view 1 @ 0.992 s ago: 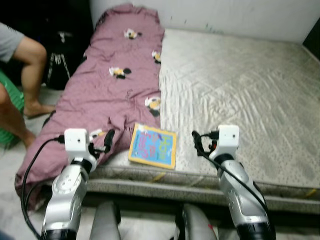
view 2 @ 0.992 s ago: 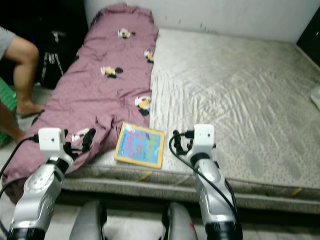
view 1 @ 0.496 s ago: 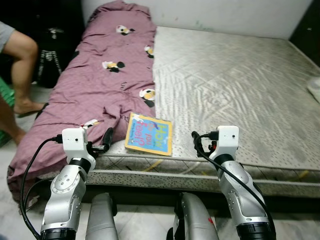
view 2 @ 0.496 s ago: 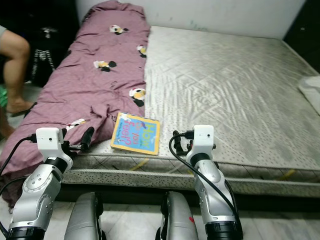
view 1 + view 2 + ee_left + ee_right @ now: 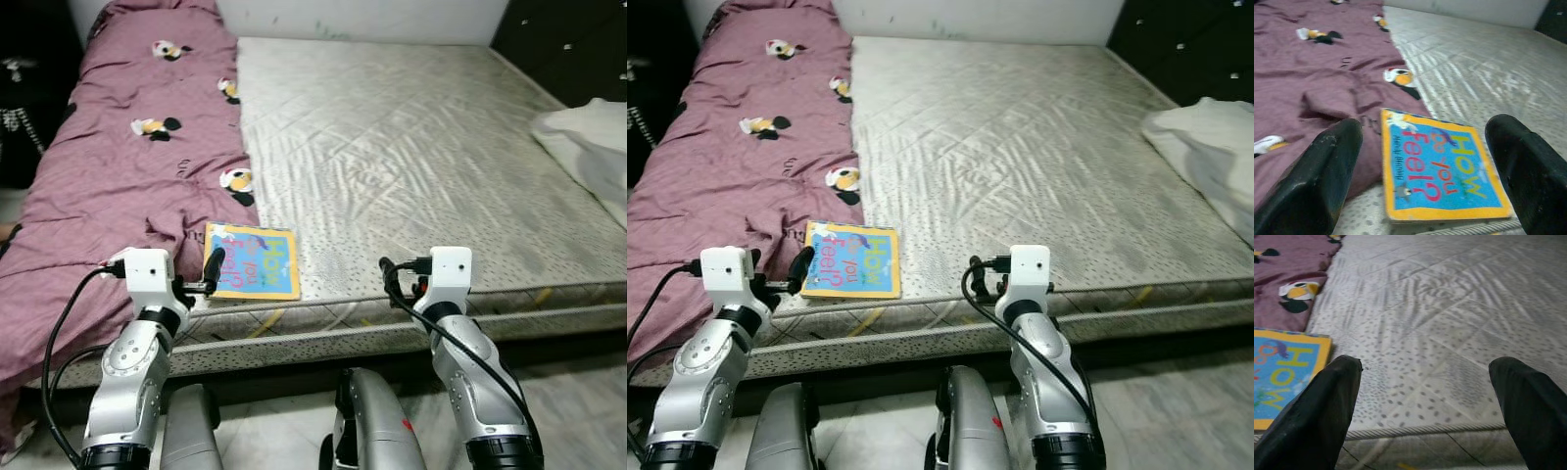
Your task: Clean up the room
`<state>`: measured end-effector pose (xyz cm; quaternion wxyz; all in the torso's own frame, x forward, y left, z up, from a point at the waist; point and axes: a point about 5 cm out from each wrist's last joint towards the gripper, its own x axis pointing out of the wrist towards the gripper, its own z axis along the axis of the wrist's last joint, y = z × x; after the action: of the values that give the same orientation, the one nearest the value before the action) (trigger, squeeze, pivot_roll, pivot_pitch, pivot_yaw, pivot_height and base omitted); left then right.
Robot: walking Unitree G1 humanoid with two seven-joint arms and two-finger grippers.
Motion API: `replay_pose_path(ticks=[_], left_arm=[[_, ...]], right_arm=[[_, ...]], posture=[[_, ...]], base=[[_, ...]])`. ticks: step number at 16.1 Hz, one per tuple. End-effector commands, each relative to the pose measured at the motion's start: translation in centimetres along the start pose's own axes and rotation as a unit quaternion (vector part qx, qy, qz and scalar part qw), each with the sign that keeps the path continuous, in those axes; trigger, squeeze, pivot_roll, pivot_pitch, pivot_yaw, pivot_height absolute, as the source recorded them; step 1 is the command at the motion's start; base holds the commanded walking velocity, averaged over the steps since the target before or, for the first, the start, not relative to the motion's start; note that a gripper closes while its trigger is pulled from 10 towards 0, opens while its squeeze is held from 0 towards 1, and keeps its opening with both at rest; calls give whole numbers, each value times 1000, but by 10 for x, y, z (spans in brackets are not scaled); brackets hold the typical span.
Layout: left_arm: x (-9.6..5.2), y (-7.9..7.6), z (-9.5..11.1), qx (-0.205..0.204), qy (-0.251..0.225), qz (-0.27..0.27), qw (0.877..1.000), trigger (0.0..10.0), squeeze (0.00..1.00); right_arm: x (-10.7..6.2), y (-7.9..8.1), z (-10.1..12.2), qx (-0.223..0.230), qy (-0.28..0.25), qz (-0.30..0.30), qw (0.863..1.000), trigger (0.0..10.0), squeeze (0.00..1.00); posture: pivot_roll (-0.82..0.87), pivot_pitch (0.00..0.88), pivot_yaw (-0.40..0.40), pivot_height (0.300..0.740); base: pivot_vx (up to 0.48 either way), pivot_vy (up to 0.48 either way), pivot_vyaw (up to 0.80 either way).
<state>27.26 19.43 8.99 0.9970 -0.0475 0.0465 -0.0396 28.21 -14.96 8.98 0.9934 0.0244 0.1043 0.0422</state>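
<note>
Two silver arms, segmented rounded metal shells, dark collar rings near bottom edge. White boxy camera housing on each wrist, small screw dots on face. Black cable loops from each housing down arm. Left gripper (image 5: pixel 210 276) and right gripper (image 5: pixel 390 282): long black fingers (image 5: pixel 1327 181), matte, rounded tips. Grey rounded leg shells at 6 o'clock.

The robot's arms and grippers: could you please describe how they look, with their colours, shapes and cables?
Both arms are silver, rounded metal segments with a white box-shaped module at each wrist. Black cables loop from those modules down along the arms. The left gripper and right gripper each have two long black fingers with blunt, rounded, matte tips. No markings are legible.
</note>
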Motion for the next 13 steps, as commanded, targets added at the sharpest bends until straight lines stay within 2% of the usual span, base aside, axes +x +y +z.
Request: replay_pose_path(ticks=[1,5,10,13], left_arm=[[1,0,-1,3,4,-3,1000,10000,0],[0,2,-5,3,16,8,1000,10000,0],[3,5,-3,-1,11,14,1000,10000,0],[4,5,-2,-5,5,12,1000,10000,0]], right_arm=[[1,-1,2,-1,-1,-3,1000,10000,0],[1,-1,2,-1,2,-1,1000,10000,0],[0,-1,1,-2,4,0,1000,10000,0],[0,-1,2,-2,4,-1,1000,10000,0]], posture=[[-26,45,-90,579],[-27,49,-91,579],[-33,56,-93,534],[-35,58,-94,534]], base=[[0,0,0],[0,0,0],[0,0,0],[0,0,0]])
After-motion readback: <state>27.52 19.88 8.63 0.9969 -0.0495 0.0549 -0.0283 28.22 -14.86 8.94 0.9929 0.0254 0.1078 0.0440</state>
